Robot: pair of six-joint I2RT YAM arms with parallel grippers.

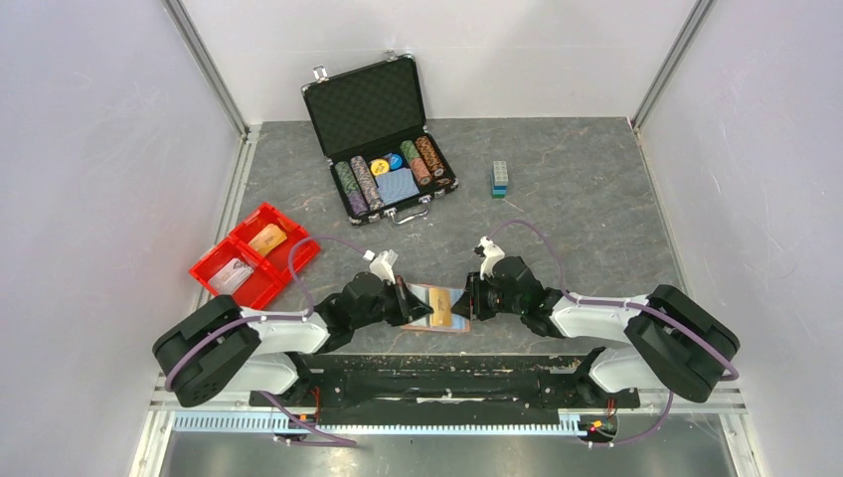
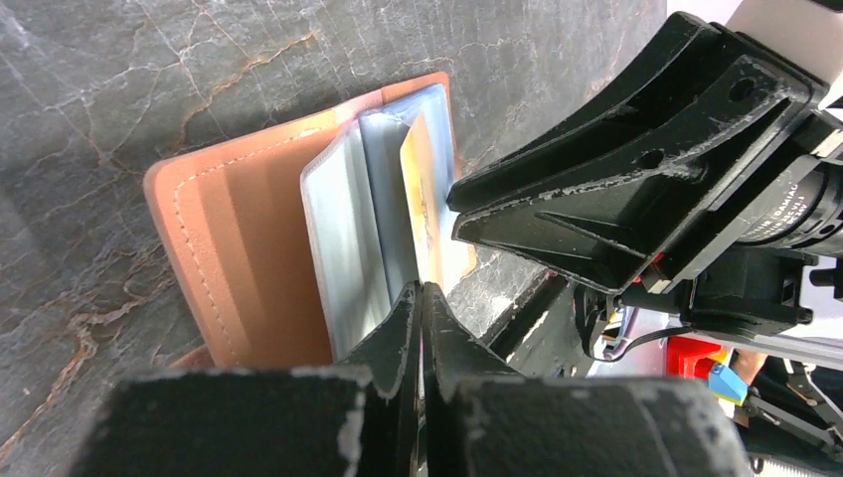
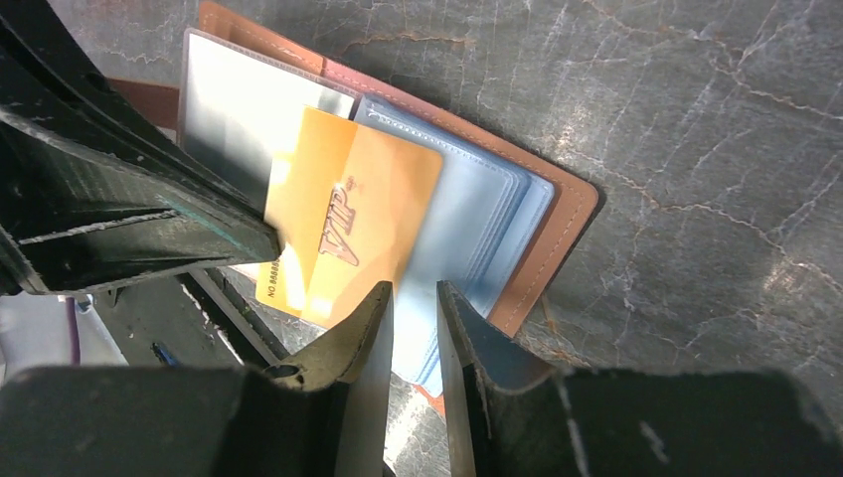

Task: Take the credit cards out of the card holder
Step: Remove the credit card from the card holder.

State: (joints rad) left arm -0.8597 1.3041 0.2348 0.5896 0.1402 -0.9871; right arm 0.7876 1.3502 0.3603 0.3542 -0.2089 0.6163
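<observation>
Grey counter point(image 1: 596, 199), 6 o'clock: arms point(image 1: 288, 333) low over card holder point(image 2: 239, 258). Left gripper point(image 2: 421, 293) closed at orange card point(image 3: 353, 229), grip obscured; right gripper point(image 3: 413, 293) narrowly parted.

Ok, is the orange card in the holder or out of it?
In: the orange card lies within the open holder's edges, one end between the sleeves.

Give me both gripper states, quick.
Left gripper: closed on the orange card.
Right gripper: jaws slightly apart at the holder edge; whether it grips cannot be told.
</observation>
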